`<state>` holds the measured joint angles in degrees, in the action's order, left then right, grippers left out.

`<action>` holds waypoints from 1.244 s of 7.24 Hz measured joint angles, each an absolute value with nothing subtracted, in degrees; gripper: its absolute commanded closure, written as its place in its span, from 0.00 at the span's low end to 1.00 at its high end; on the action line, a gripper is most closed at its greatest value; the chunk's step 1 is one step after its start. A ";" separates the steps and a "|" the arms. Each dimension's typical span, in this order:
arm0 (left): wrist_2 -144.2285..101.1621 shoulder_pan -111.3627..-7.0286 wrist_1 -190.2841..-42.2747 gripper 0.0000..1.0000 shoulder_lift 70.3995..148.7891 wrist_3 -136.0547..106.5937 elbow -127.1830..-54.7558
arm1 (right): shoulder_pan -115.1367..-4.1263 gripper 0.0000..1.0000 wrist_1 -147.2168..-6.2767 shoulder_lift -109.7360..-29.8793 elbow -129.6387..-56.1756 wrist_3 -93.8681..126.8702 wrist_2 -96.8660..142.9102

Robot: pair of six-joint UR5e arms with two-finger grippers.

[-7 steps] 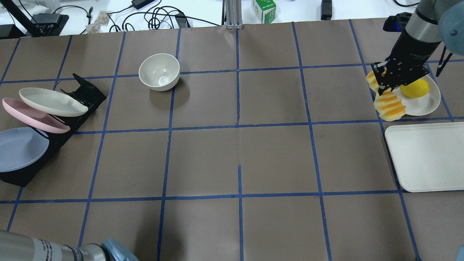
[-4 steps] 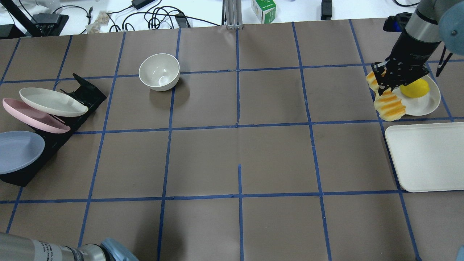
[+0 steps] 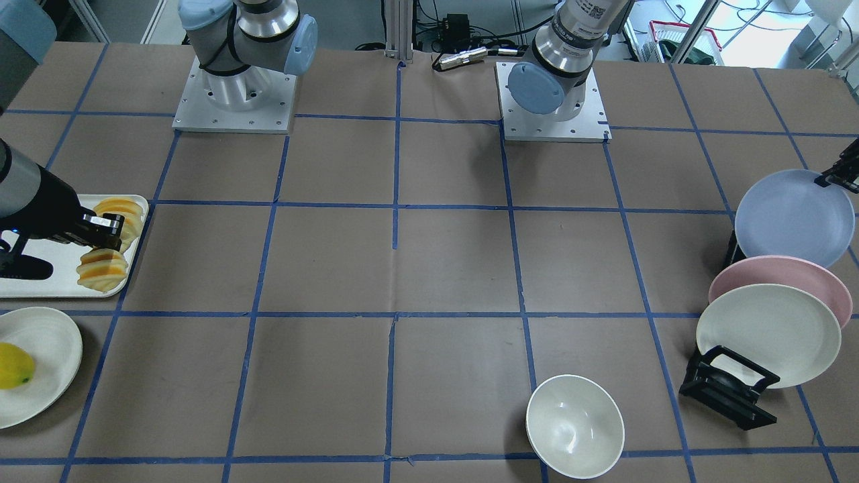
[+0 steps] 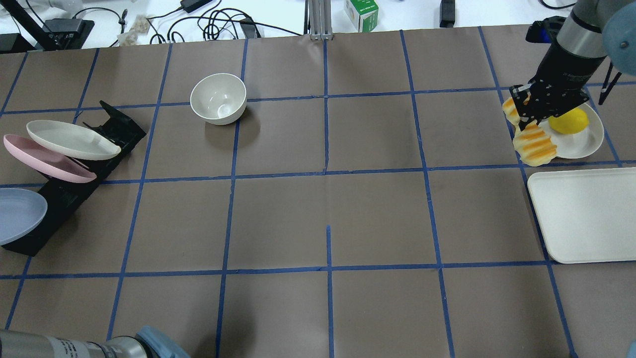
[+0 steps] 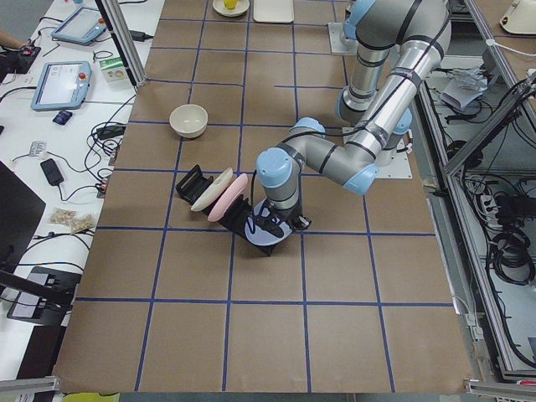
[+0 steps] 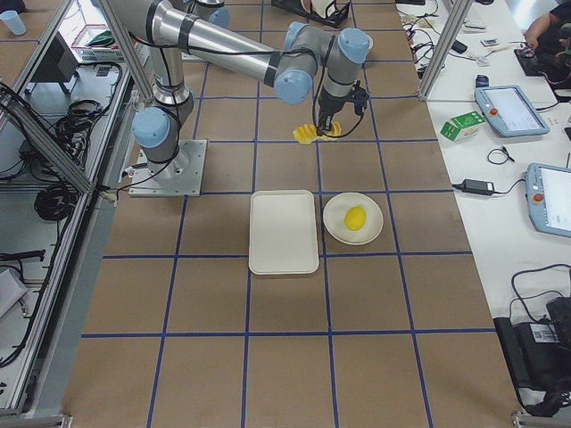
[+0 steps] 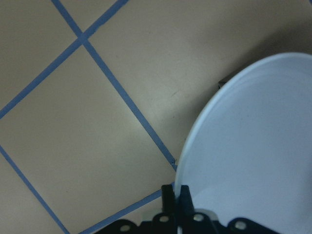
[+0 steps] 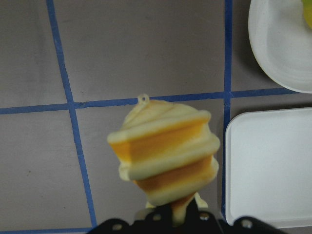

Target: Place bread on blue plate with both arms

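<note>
My right gripper (image 4: 525, 118) is shut on the bread (image 4: 534, 142), a ridged orange-yellow loaf, and holds it by its middle above the table at the far right. The right wrist view shows the bread (image 8: 165, 148) hanging over brown table, beside the tray corner. My left gripper (image 7: 175, 189) is shut on the rim of the blue plate (image 7: 253, 146). The blue plate (image 4: 17, 213) sits at the overhead view's left edge, partly cut off, by the near end of the black rack (image 4: 117, 127). In the front view the left gripper (image 3: 837, 176) pinches the plate's (image 3: 792, 218) upper right rim.
A pink plate (image 4: 44, 161) and a cream plate (image 4: 69, 139) lean in the rack. A white bowl (image 4: 218, 98) stands at the back left. A white plate (image 4: 581, 143) with a yellow lemon (image 4: 569, 121) and a white tray (image 4: 586, 214) lie at the right.
The blue plate has risen a little, held by my left gripper. The bread and right gripper have barely moved.
</note>
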<state>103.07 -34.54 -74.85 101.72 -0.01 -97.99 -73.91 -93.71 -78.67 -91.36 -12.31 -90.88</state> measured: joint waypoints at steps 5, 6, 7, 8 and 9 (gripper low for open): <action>98.00 -40.89 -93.11 1.00 89.57 2.56 -99.30 | -73.91 1.00 -93.84 -78.65 -91.32 -12.31 -90.82; 95.94 -45.59 -95.21 1.00 87.97 1.20 -100.55 | -73.91 1.00 -93.86 -78.61 -91.32 -12.30 -90.81; 93.20 -51.20 -95.55 1.00 87.19 -0.47 -102.76 | -73.91 1.00 -93.86 -78.59 -91.29 -12.30 -90.80; 90.14 -57.04 -93.41 1.00 87.32 -1.81 -105.13 | -73.93 1.00 -93.89 -78.53 -91.26 -12.30 -90.79; 86.82 -63.48 -88.35 1.00 87.81 -3.53 -107.50 | -73.94 1.00 -93.90 -78.49 -91.26 -12.31 -90.79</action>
